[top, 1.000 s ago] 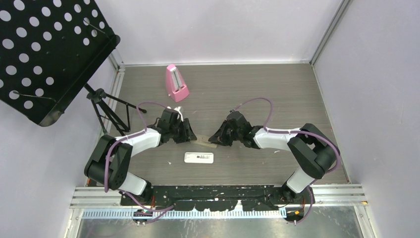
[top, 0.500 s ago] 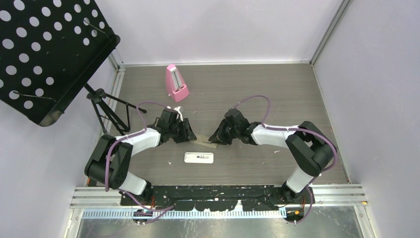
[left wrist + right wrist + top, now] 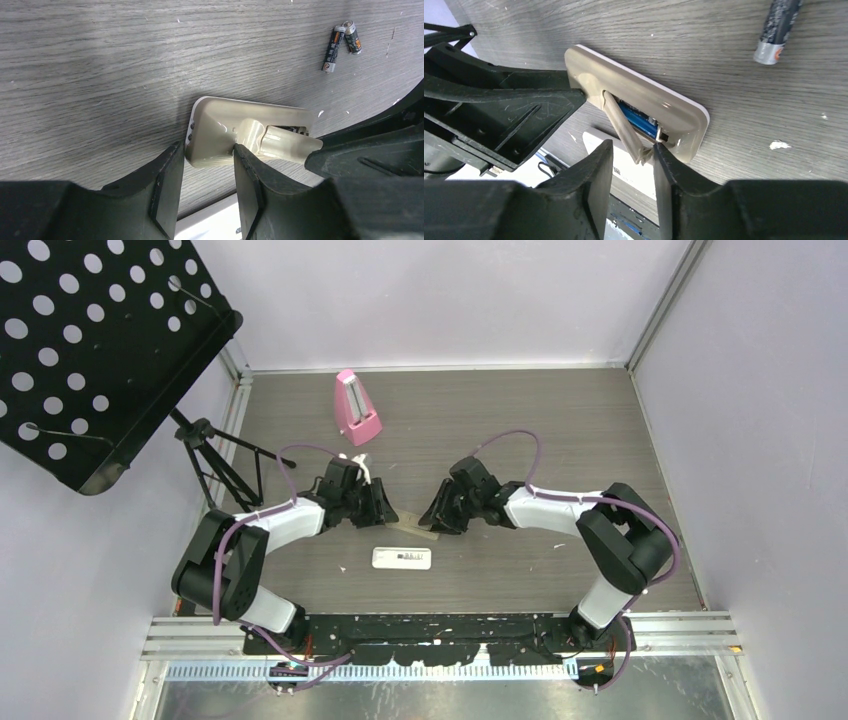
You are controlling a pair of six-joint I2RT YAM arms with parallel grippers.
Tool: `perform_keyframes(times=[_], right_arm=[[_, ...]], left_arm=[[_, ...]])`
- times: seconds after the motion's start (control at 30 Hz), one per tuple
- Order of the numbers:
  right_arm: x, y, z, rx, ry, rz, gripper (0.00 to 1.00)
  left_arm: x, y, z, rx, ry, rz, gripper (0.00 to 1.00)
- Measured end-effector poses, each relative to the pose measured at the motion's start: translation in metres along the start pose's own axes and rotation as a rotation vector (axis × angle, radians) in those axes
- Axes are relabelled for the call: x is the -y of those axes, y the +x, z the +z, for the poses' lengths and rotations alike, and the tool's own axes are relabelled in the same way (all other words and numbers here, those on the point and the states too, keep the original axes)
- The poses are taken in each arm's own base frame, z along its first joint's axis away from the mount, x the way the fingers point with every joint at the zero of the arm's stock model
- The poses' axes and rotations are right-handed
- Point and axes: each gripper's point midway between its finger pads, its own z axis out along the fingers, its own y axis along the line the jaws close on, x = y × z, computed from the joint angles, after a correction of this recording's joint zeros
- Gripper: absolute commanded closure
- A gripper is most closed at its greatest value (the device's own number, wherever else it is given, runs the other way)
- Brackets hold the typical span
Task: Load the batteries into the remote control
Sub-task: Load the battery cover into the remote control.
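Note:
A beige remote (image 3: 410,527) lies back-up between my two grippers. In the left wrist view, my left gripper (image 3: 207,155) is shut on the near end of the remote (image 3: 225,130). The remote's battery cover (image 3: 624,125) is lifted at an angle, and a bright blue battery (image 3: 639,117) shows in the open compartment. My right gripper (image 3: 631,155) is open, with the cover's free tip between its fingers, against the right finger (image 3: 666,170). Two dark batteries (image 3: 332,50) lie loose on the table beyond the remote; one (image 3: 776,30) shows in the right wrist view.
A white remote (image 3: 401,558) lies just in front of the beige one. A pink metronome (image 3: 355,407) stands at the back. A black perforated music stand (image 3: 90,350) on a tripod fills the left side. Walls close in the table (image 3: 560,430).
My right gripper has opened partway. The left arm has not moved.

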Motion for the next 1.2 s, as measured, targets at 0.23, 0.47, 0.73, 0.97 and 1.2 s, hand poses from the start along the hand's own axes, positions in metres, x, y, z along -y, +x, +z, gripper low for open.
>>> perform_keyframes(times=[0.23,0.47,0.73,0.97,1.2], right_arm=[[0.002,0.000,-0.010,0.010,0.028,-0.011,0.54],[-0.005,-0.004,-0.026,0.040,0.017,-0.037,0.72],[0.000,-0.003,-0.023,0.030,0.038,-0.055,0.69],[0.007,-0.002,-0.016,0.015,0.065,-0.057,0.69],[0.008,-0.003,-0.008,0.009,0.076,-0.056,0.80]], left_arm=[[-0.002,-0.002,0.000,0.005,-0.020,0.000,0.57],[-0.002,-0.005,-0.001,0.011,-0.029,-0.001,0.57],[-0.003,-0.004,-0.001,0.007,-0.031,-0.002,0.57],[-0.003,-0.004,-0.001,0.006,-0.031,-0.002,0.56],[-0.002,-0.004,-0.001,0.005,-0.031,-0.002,0.56]])
